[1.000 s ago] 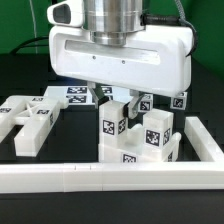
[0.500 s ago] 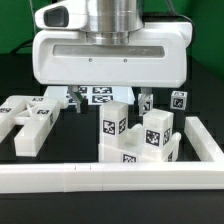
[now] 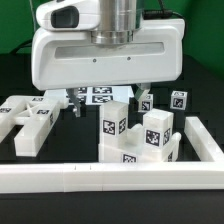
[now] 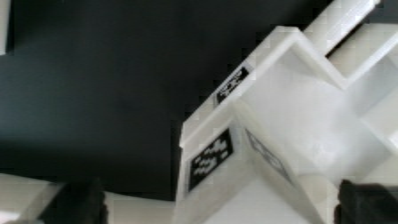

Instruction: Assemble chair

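The chair is in loose glossy white pieces with black-and-white tags. A cluster of blocky pieces (image 3: 138, 138) stands at the exterior view's right, inside the rail's corner. Flatter pieces (image 3: 30, 122) lie at the left. My gripper (image 3: 110, 100) hangs above and behind them, open and empty, its dark fingers (image 3: 75, 101) wide apart. In the wrist view a tagged white piece (image 4: 267, 130) lies below, between the two fingertips (image 4: 80, 203), and my gripper (image 4: 222, 205) is not touching it.
The long white L-shaped rail (image 3: 100, 177) runs along the front and up the exterior view's right side (image 3: 212, 142). The marker board (image 3: 100, 95) lies flat behind the gripper. A small tagged block (image 3: 178, 99) sits at the back right. The table is black.
My gripper has shifted toward the exterior view's left and its fingers stand wider apart than a second ago. The chair pieces have not moved.
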`<state>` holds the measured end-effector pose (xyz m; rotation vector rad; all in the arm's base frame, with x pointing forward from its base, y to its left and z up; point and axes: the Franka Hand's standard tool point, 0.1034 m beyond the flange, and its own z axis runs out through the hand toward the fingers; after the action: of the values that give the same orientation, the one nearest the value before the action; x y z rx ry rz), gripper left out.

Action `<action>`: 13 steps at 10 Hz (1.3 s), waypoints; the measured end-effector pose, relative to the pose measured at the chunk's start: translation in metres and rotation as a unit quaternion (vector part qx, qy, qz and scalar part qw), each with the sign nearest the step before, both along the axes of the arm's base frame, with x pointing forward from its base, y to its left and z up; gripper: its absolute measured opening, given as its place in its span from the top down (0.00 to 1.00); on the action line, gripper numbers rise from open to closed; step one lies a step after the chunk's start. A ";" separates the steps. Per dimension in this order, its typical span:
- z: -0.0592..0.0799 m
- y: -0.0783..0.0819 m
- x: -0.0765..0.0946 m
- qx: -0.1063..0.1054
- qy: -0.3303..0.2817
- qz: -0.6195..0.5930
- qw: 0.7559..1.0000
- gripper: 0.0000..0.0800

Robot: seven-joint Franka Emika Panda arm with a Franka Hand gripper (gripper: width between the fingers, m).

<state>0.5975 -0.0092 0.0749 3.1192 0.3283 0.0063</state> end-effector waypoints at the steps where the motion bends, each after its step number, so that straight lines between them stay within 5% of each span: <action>1: 0.000 0.000 0.000 -0.003 0.001 0.049 0.999 0.19; 8: -0.002 -0.003 -0.002 -0.014 0.008 0.209 0.978 0.24; 10: -0.002 -0.003 -0.002 -0.014 0.008 0.208 0.978 0.61; 13: -0.002 -0.003 -0.002 -0.013 0.007 0.163 0.987 0.64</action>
<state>0.5952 -0.0120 0.0734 3.0004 0.8261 -0.0178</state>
